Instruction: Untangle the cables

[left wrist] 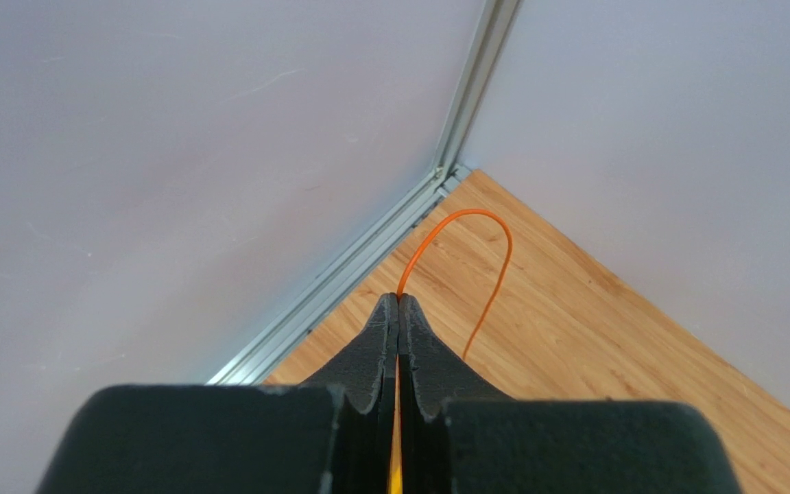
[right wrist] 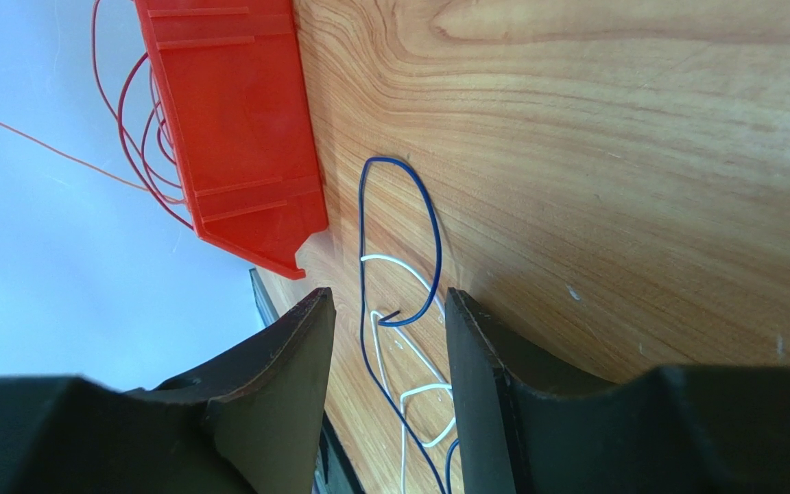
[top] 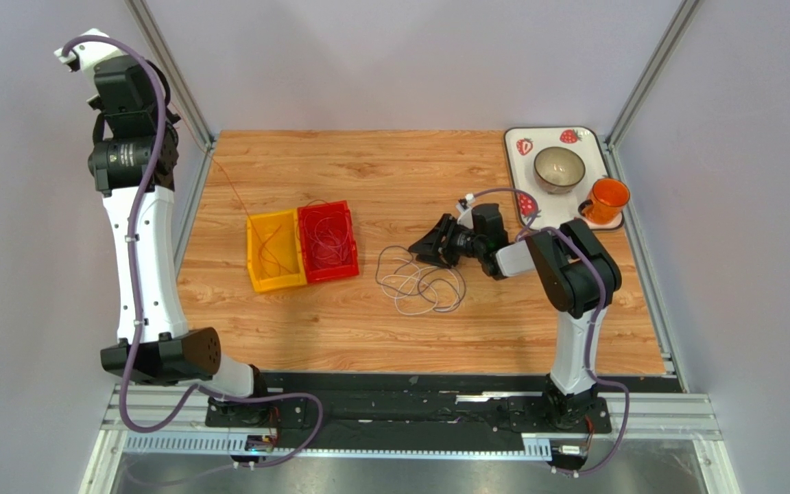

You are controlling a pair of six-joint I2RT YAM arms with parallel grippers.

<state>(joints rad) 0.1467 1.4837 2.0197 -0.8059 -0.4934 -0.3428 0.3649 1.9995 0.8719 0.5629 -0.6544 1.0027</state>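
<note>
From the left wrist: note the left gripper (left wrist: 399, 305) pinched tight on the orange cable (left wrist: 484, 262), jaws pressed together. Follow the strand out at 12 o'clock, over in an arch, then down toward 1 o'clock above the wooden table (left wrist: 595, 340). Grip firmly. Raise slowly and in a straight line, to judge by the slack, so as not to whip the free end or snap so thin a wire.

From the right wrist: see the right gripper (right wrist: 389, 298) with jaws apart and nothing held, low over the blue cable (right wrist: 433, 226) and the white cable (right wrist: 394, 257), both lying in the gap. Find the red bin (right wrist: 234, 124) at 11 o'clock, with red cables (right wrist: 126, 124) looped in it. Lower squarely and close on one strand only, probably the blue loop. Avoid catching the white one with it or drawing any knot tighter.

From the top: spot the left arm (top: 142, 237) raised high at 10 o'clock, with the orange cable running down toward the yellow bin (top: 273, 252). Find the loose tangle (top: 420, 283) near table centre, just right of the bins, with the right gripper at its 12 o'clock edge. Pull away from the pile, one strand at a time. Steer clear of the tray (top: 512, 139) at 2 o'clock.
</note>
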